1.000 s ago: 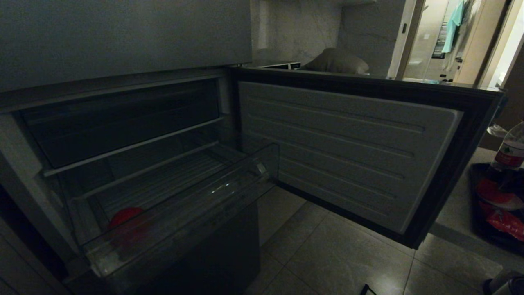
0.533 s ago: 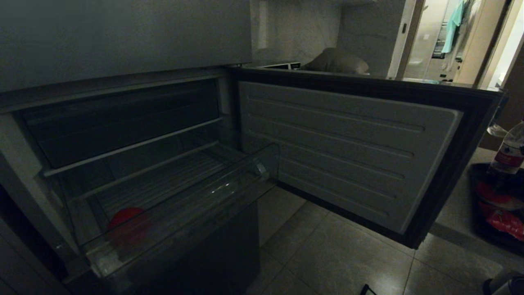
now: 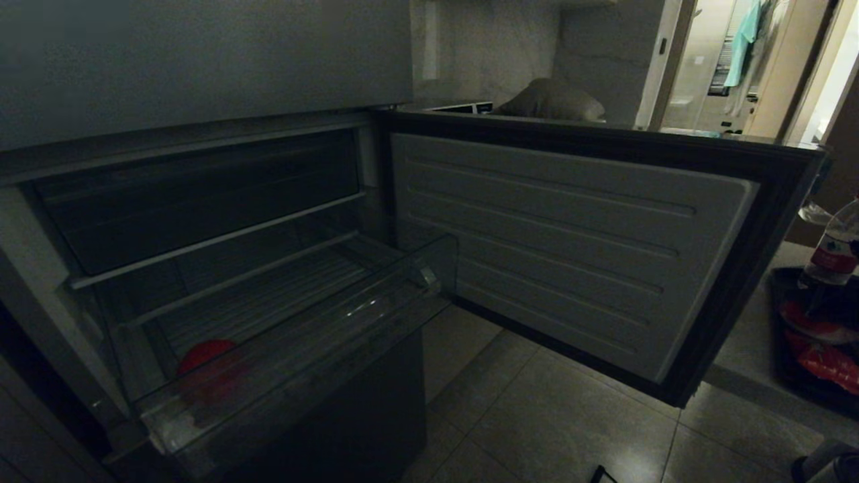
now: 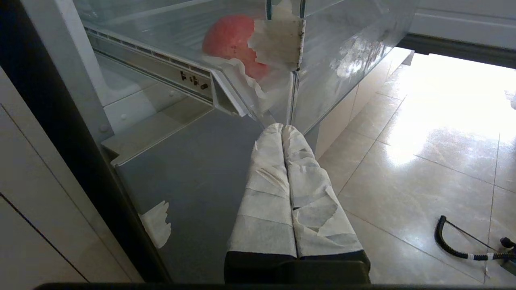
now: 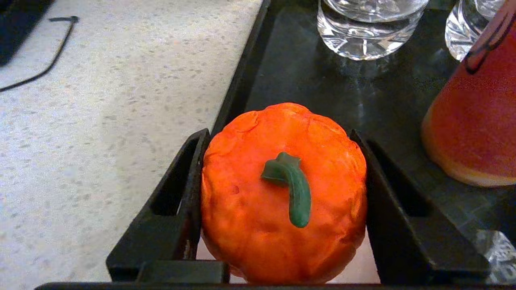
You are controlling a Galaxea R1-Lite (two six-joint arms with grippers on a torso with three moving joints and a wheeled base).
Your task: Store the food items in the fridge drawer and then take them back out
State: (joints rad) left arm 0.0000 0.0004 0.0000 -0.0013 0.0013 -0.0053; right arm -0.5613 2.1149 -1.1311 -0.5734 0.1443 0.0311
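While the fridge drawer (image 3: 288,349) is standing pulled out with the fridge door (image 3: 570,248) swung wide, I am recording the storing stage as roughly half done. One round red food item (image 3: 205,354) is already lying inside the drawer, toward its left end, showing through the clear front wall; my left wrist view is confirming it (image 4: 234,44) behind the drawer's corner.

My left gripper (image 4: 282,129) is hanging below that corner, near it but not touching, its white-wrapped fingers (image 4: 274,177) pressed together and holding nothing. I am judging this arm as parked.

My right gripper (image 5: 284,161) is working out of the head view, over the dark tray (image 5: 290,76) on the pale counter (image 5: 121,100). Its black fingers (image 5: 181,189) are bracketing the lumpy orange-red food item (image 5: 282,201), the one with a green stem, and appear to be pressing against both its sides. Whether the piece is off the tray I cannot tell. Clear glasses (image 5: 369,28) and a red cup (image 5: 475,121) are standing on the tray just beyond it.

Outstanding, in my judgement: carrying this second item across and setting it in the drawer, then the whole return stage, taking both pieces back out.
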